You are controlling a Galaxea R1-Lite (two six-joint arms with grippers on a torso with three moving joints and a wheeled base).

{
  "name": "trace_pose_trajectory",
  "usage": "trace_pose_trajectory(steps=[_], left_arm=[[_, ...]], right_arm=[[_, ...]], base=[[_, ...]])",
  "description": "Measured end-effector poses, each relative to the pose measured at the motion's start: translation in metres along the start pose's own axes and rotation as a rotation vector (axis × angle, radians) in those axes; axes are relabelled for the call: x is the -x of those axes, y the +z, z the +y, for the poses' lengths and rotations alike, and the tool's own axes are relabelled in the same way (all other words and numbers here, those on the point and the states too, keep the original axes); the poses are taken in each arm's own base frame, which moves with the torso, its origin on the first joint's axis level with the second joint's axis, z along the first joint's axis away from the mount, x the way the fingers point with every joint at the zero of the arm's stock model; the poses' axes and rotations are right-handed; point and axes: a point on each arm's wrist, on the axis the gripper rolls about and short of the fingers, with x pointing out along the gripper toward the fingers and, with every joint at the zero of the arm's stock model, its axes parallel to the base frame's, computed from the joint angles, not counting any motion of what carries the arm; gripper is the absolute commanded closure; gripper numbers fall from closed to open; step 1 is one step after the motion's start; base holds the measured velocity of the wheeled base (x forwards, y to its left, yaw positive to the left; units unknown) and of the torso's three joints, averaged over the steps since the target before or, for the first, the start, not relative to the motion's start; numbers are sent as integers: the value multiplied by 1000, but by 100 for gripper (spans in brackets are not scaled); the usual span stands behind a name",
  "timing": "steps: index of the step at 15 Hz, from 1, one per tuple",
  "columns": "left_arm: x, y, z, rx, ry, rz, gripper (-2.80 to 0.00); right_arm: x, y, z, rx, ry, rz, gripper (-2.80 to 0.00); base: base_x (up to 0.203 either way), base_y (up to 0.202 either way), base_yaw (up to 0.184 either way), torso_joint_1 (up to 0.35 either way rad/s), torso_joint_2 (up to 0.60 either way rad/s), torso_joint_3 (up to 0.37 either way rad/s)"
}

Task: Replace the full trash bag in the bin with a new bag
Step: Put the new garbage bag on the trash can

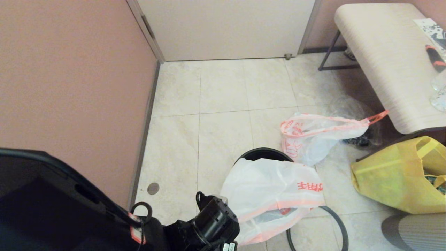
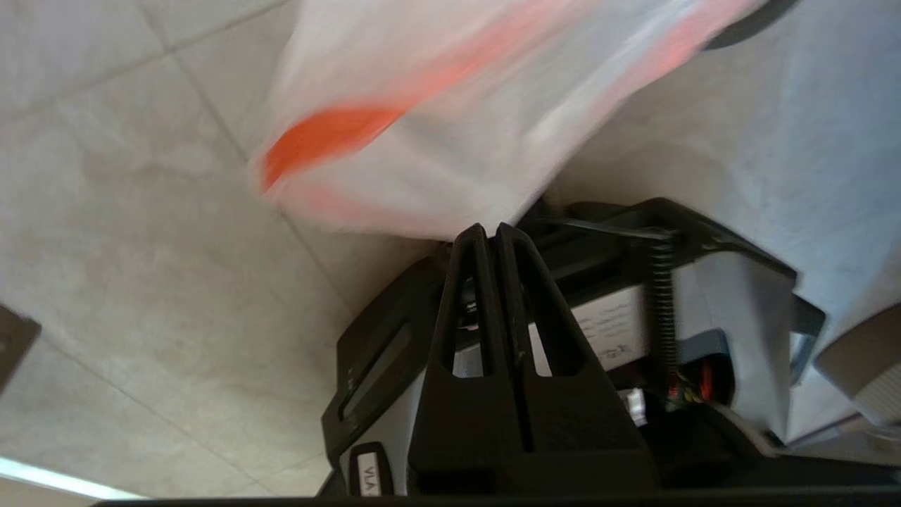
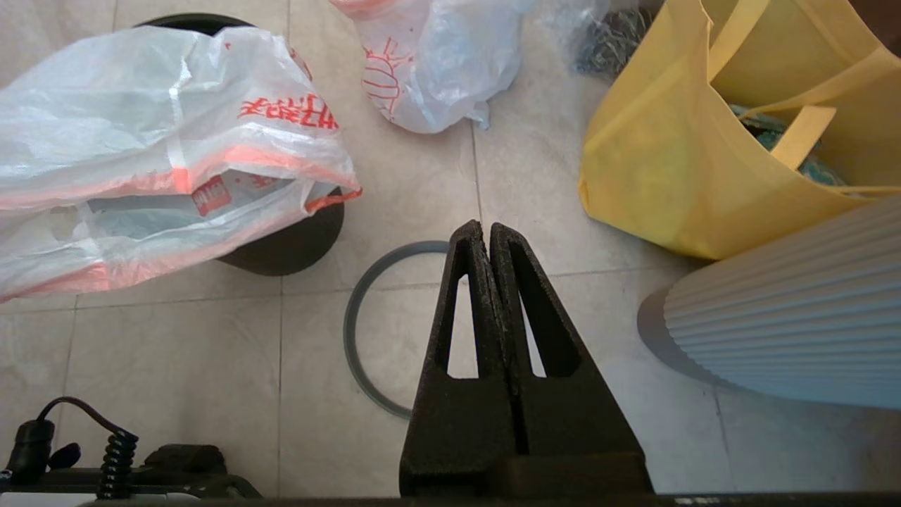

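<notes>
Beige tiled floor (image 1: pixel 223 90), pink wall at left. New bag (image 1: pixel 268 195) lies draped over the black bin (image 1: pixel 262 153), hiding all but the bin's far rim. Grey rim ring (image 3: pixel 366 331) rests on the tiles just beside the bin, partly cut off in the head view. Left gripper (image 2: pixel 490 232): fingers pressed together, tips pinching the new bag's edge; wrist low beside the bin. Right gripper (image 3: pixel 486 232): closed, empty, above the ring. Fuller matching bag (image 1: pixel 313 136) and yellow bag (image 1: pixel 393 177) sit beyond the bin.
</notes>
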Motion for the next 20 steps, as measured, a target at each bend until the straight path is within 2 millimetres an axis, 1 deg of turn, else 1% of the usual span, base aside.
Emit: trace_pose_trajectory(steps=[2, 4, 5, 7, 9, 10, 12, 13, 14, 16, 18, 20], left_arm=[[-6, -14, 8, 7, 6, 9, 0], [-12, -25, 14, 14, -8, -23, 0], [-17, -26, 16, 21, -14, -51, 0], [-23, -20, 22, 13, -8, -95, 0], [-22, -8, 21, -1, -13, -131, 0], [-20, -1, 18, -13, -19, -143, 0], [-17, 11, 10, -26, -23, -147, 0], [-18, 17, 6, -31, -20, -139, 0], [-21, 21, 4, -36, -11, -124, 0], [-32, 27, -1, -40, 12, -113, 0], [-47, 35, -2, -42, 41, -121, 0], [-59, 50, -1, -26, 68, -152, 0]], right_arm=[[-1, 0, 0, 0, 0, 17, 0], [-4, 1, 0, 6, -2, 70, 0], [-6, 5, 0, 19, -1, 105, 0], [-11, 18, 0, 30, 21, 176, 0], [-26, 37, 1, 43, 55, 274, 0], [-38, 48, 1, 48, 71, 326, 0], [-75, 67, 3, 54, 91, 443, 0], [-98, 71, 5, 58, 96, 511, 0], [-123, 70, 8, 61, 99, 576, 0], [-171, 57, 20, 70, 106, 687, 0], [-213, 32, 42, 94, 132, 760, 0], [-241, 5, 69, 127, 171, 779, 0]], base=[[0, 0, 0, 0, 0, 0], [0, 0, 0, 0, 0, 0], [0, 0, 0, 0, 0, 0], [0, 0, 0, 0, 0, 0], [0, 0, 0, 0, 0, 0], [0, 0, 0, 0, 0, 0], [0, 0, 0, 0, 0, 0], [0, 0, 0, 0, 0, 0], [0, 0, 0, 0, 0, 0], [0, 0, 0, 0, 0, 0], [0, 0, 0, 0, 0, 0], [0, 0, 0, 0, 0, 0]])
